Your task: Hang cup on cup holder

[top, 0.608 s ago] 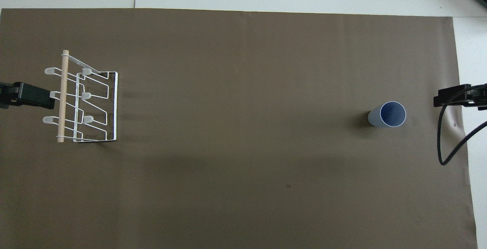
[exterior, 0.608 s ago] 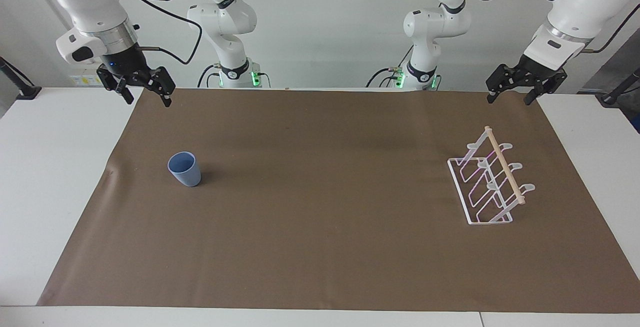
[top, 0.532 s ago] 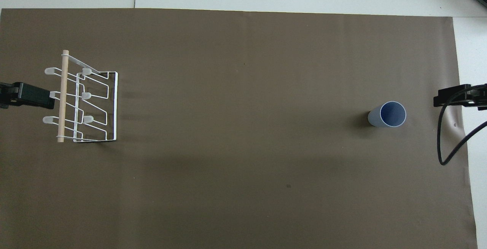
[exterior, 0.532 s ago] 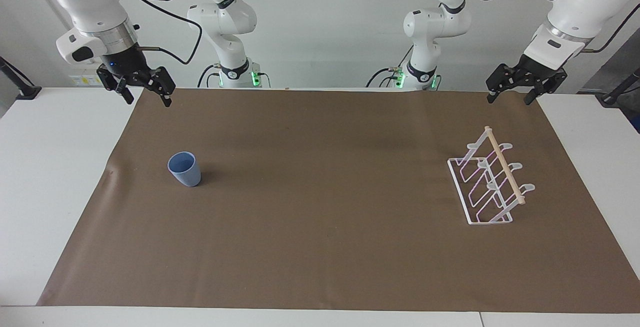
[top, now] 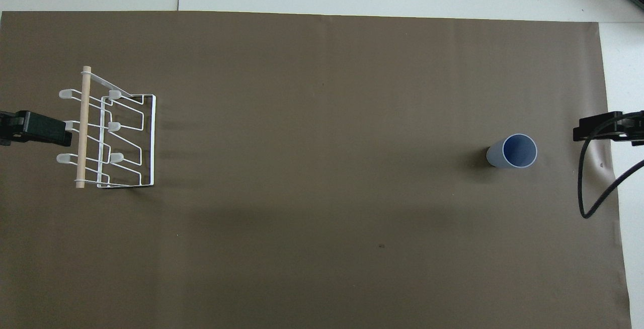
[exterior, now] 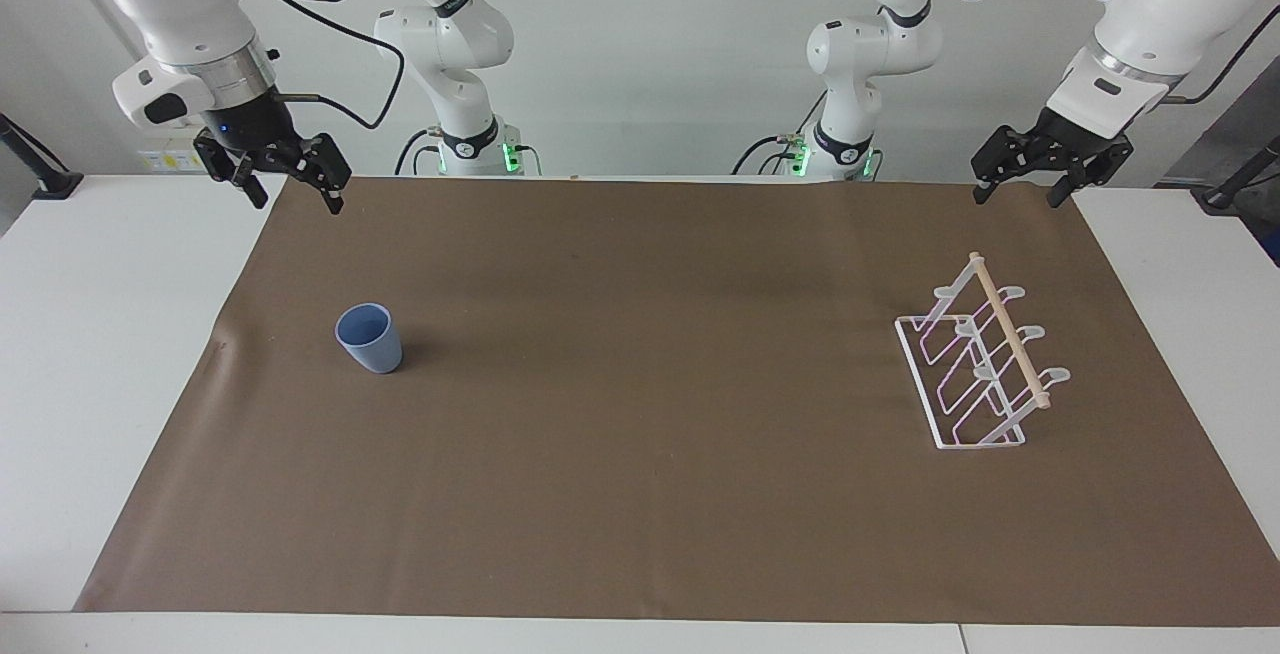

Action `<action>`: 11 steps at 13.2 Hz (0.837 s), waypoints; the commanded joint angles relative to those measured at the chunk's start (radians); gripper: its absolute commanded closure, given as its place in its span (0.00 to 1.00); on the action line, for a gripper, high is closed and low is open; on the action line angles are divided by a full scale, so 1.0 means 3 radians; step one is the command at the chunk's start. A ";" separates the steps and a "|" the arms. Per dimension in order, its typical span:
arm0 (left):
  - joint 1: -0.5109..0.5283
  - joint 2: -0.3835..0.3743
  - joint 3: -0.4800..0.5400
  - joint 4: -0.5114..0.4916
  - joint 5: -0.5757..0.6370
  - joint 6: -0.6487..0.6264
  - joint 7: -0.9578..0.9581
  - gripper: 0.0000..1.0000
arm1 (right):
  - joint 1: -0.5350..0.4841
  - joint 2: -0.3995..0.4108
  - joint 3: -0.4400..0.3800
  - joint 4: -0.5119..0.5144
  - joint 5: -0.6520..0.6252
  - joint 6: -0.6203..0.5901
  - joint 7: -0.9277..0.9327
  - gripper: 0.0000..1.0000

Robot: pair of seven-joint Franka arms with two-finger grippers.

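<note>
Right gripper (exterior: pixel 291 181): fingers spread wide, nothing between them, raised over the edge of the brown mat (exterior: pixel 640 494) at the right arm's end of the table. The cup (exterior: pixel 369 338) stands upright on the mat below it, mouth up, its long axis vertical, toward the table's middle from those fingers; the two are well apart. Left gripper (exterior: pixel 1028 178): jaws likewise open and empty, raised over the mat edge at the left arm's end, above and apart from the cup holder (exterior: pixel 982 358), waiting. Judgement: the right arm is clearly the nearer to the cup and the likely one to fetch it, with the whole length of the mat between cup and holder. Cup is a small light-blue tumbler, matte, no handle, tapering to a narrower base, so a grip low on the wall would probably slide. Holder is thin white wire with slanted loop prongs, rounded tips and a pale wooden dowel along its top, its row running nearer-to-farther from the robots; it appears light, though its footing cannot be confirmed from these views
</note>
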 commanded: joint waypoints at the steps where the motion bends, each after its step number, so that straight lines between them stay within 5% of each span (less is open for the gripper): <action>1: 0.0009 -0.0097 -0.0011 -0.0107 0.0036 0.0014 0.0001 0.00 | -0.0011 -0.0073 0.0012 -0.0096 0.0042 0.0068 0.0017 0.00; 11: 0.0009 -0.0097 -0.0016 -0.0107 0.0025 0.0029 0.0001 0.00 | -0.0067 -0.0067 0.0007 -0.0091 0.0042 0.0068 0.0017 0.00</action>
